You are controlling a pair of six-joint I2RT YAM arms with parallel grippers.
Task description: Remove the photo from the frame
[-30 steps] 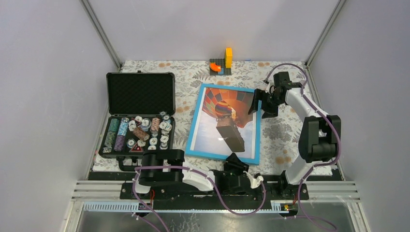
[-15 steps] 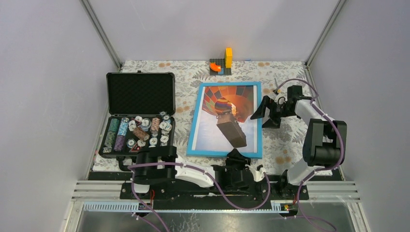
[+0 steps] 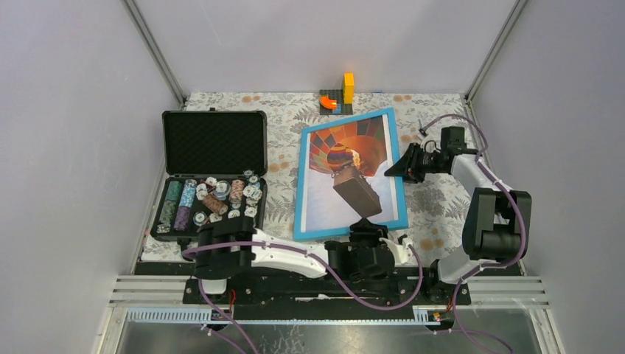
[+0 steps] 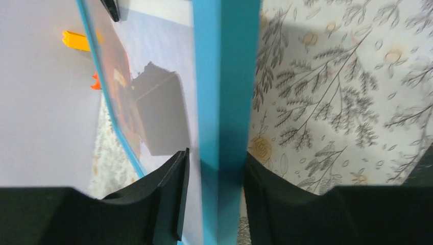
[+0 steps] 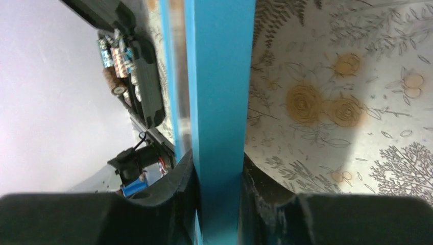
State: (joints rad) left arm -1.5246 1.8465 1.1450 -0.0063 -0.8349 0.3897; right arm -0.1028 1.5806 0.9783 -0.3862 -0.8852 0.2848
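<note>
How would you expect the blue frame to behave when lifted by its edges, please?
Probably stiff: the frame looks straight along its border where the right gripper pinches it. Its front mirrors its surroundings, so it is likely glazed, slippery and breakable. Gripped at one thin edge only, it may pivot or slip.

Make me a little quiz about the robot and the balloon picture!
1. True or false: the photo is already out of the frame.
2. What does the right gripper clamp? A) a poker chip B) the frame's edge C) the orange block
3. Fill in: seen from above, the open black case lies on the frame's ___ side.
Key: 1 false; 2 B; 3 left.
</note>
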